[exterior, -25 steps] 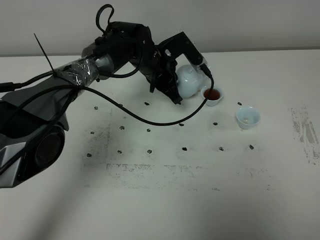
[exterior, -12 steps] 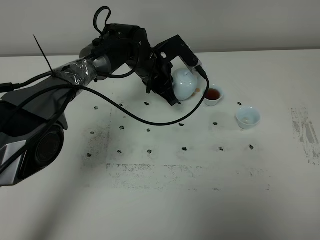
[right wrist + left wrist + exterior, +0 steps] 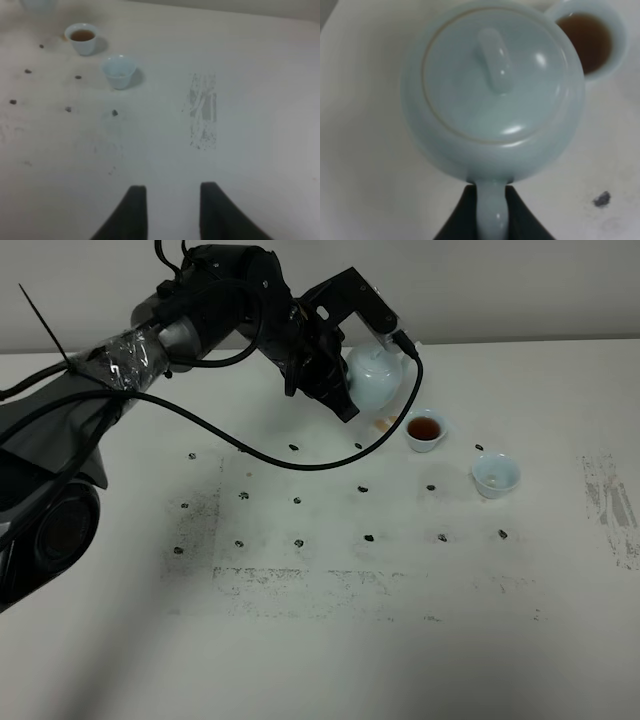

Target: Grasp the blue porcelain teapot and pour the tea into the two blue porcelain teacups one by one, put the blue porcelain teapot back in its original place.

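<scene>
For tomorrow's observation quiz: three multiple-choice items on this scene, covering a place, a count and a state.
1. In the high view, the empty teacup stands:
A) right of the filled teacup
B) left of it
C) stacked on it

2. How many teacups hold tea?
A) none
B) one
C) two

3. The blue porcelain teapot is:
A) lying on its side
B) lidless
C) held by its handle in the left gripper

Answers: 1 A, it sits to the right; 2 B, only one shows dark liquid; 3 C, its handle is clamped.
</scene>
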Controlling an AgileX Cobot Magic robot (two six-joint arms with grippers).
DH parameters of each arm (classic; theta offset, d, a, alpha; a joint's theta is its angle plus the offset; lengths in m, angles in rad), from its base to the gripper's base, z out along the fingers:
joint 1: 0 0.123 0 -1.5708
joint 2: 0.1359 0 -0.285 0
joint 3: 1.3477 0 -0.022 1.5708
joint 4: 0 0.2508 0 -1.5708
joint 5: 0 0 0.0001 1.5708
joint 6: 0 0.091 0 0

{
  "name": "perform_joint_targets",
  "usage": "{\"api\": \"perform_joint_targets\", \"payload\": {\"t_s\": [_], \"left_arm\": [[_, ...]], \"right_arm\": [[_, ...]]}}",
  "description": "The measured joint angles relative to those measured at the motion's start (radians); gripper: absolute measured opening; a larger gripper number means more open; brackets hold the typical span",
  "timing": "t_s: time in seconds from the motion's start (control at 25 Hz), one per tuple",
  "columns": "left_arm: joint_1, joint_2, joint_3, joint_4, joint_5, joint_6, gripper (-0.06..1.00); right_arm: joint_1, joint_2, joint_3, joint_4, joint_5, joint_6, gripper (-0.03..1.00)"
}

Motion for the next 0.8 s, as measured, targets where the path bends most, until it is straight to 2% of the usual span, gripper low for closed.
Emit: {"api": "perform_joint_targets", "payload": {"t_s": [0.24, 0.36, 0.52, 0.64, 0.8], "left_arm": [[0.0, -0.045, 0.0, -0.03, 0.058, -0.003, 0.03], [0.0, -0.069, 0.041, -0.032, 0.034, -0.01, 0.03], [-0.005, -0.17, 0.268, -0.032, -0.127, -0.005, 0.03], [-0.024, -0.256, 0.481, -0.03, -0.254, 0.053, 0.03], [-0.061, -0.336, 0.658, -0.031, -0.319, 0.139, 0.03]], "right_arm": [[0.0, 0.0, 0.0, 0.0, 0.0, 0.0, 0.28], [0.0, 0.0, 0.0, 0.0, 0.0, 0.0, 0.28], [0.0, 0.0, 0.0, 0.0, 0.0, 0.0, 0.28], [0.0, 0.0, 0.0, 0.0, 0.0, 0.0, 0.28], [0.0, 0.0, 0.0, 0.0, 0.0, 0.0, 0.28]]}}
